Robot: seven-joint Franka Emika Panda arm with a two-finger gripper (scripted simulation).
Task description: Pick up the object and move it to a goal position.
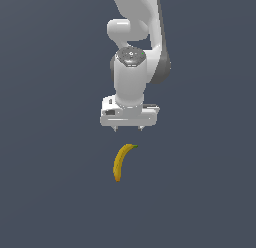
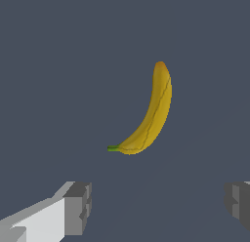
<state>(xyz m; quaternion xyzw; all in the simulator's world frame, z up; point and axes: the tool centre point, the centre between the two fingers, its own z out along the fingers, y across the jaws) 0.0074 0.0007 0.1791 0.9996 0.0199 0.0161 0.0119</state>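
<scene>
The object, a small curved yellow banana [image 1: 120,162] with a green stem tip and a brownish end, lies on the dark grey floor. In the exterior view it sits just in front of and below my gripper [image 1: 128,128], apart from it. The gripper hangs above the floor, pointing down, and is open with nothing between its fingers. The wrist view shows the banana [image 2: 149,114] ahead of the two grey fingertips [image 2: 78,207], outside the gap, with my gripper [image 2: 158,204] spread wide.
The flat dark grey floor [image 1: 50,192] fills both views with no other objects. The white arm [image 1: 132,52] rises behind the gripper.
</scene>
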